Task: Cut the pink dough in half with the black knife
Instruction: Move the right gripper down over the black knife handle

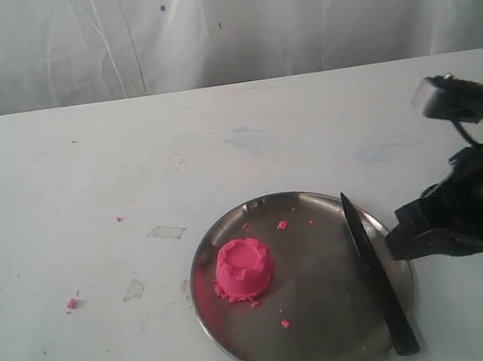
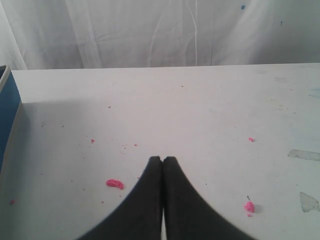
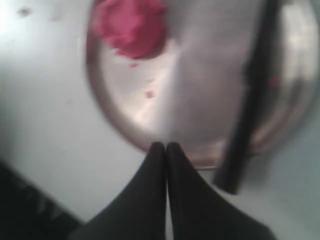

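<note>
The pink dough point(image 1: 244, 269) is a round mound with a dented top, on the left part of the steel plate point(image 1: 328, 334); the right wrist view shows the pink dough point(image 3: 131, 26) blurred. The black knife point(image 1: 377, 274) lies along the plate's right side, tip pointing away, handle end over the near rim; its shape, the black knife point(image 3: 250, 100), is blurred in the right wrist view. My right gripper point(image 1: 395, 242) hovers just right of the knife, shut and empty point(image 3: 165, 145). My left gripper point(image 2: 162, 159) is shut over bare table, out of the exterior view.
Small pink crumbs lie on the plate point(image 1: 282, 225) and on the table point(image 1: 71, 302), point(image 2: 114, 184). Clear tape scraps point(image 1: 167, 232) stick to the tabletop. A blue object point(image 2: 7, 115) stands at the table's edge. A white curtain hangs behind the table.
</note>
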`<state>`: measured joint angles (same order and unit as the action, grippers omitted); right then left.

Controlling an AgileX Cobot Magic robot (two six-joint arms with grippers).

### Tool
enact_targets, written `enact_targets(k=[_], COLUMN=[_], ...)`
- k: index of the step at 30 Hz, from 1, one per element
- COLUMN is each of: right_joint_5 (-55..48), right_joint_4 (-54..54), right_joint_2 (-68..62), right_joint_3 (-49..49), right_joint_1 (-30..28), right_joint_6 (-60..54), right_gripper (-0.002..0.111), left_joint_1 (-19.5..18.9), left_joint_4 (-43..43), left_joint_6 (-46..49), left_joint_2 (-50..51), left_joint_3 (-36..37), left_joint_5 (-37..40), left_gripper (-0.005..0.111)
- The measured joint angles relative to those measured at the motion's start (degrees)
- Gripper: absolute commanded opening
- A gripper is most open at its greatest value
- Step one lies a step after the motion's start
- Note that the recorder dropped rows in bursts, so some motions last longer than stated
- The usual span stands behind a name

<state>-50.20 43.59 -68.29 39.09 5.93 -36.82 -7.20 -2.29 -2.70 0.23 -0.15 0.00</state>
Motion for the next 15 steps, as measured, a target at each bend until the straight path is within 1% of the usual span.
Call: enact_targets(k=[2,4,7,9,12,15], right_joint_5=[-6.77,-9.50,-6.29,-1.60,1.62,1.66], right_joint_4=[7.93,11.81,12.08,9.28,5.71,4.93], right_joint_2=[-3.28,-5.66,-7.94,-9.57,-12.45,-15.87], right_joint_3=[0.79,1.35,1.60,1.72,1.83,1.83], right_joint_1=[0.26,0.34,0.34,0.34,0.34,0.34], right_joint_6=[-7.74,-11.88,-13.17,-10.32,-6.00,-5.02], right_gripper=[0.000,0.000,0.000,0.002,0.012,0.023], left_joint_1=[0.00,0.00,0.00,0.00,0.00,0.00], left_joint_4=[0.00,0.00,0.00,0.00,0.00,0.00], left_joint_6=[0.00,0.00,0.00,0.00,0.00,0.00], left_joint_2=[0.00,0.00,0.00,0.00,0.00,0.00], left_joint_3=[0.00,0.00,0.00,0.00,0.00,0.00], left_joint_5=[0.00,0.00,0.00,0.00,0.00,0.00], left_gripper=[0.000,0.000,0.000,0.000,0.000,0.000])
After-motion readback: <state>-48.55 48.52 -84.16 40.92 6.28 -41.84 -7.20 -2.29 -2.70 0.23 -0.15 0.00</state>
